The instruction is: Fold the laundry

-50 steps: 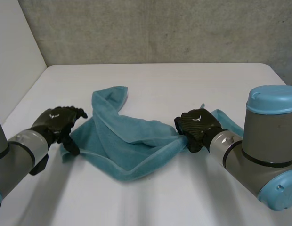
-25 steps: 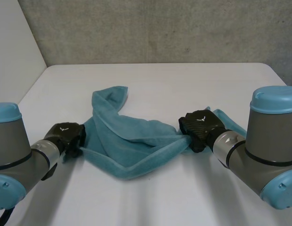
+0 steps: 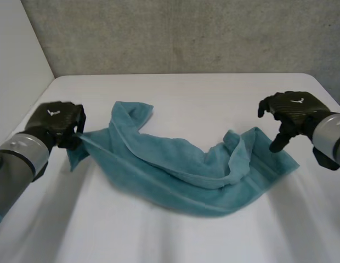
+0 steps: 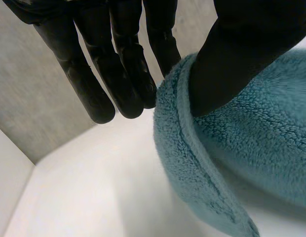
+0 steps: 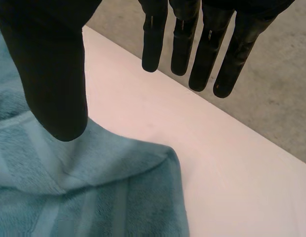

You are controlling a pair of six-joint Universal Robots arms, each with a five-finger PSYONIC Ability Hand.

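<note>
Towel [image 3: 181, 172], teal terry cloth with a flat woven hem, lies rumpled across the middle of the smooth white table [image 3: 214, 90], its near edge sagging in a long curve toward 6 o'clock. At the cloth's 9 o'clock end the left hand [image 3: 56, 121] is clamped on a corner. Its wrist view shows what the head view hides: the thumb [image 4: 242, 54] presses the looped pile just inside the hem against straight fingers [image 4: 118, 74] behind it. At 3 o'clock the right hand [image 3: 293, 107] hovers above the towel's other end, apart from it. Its wrist view shows the fingers straight and spread from the thumb, holding nothing, with a rounded folded corner lying under the palm. Farther back, at 11 o'clock, a twisted fold [image 3: 131, 112] humps up. Behind the table runs a rough grey concrete wall [image 3: 186, 33].
</note>
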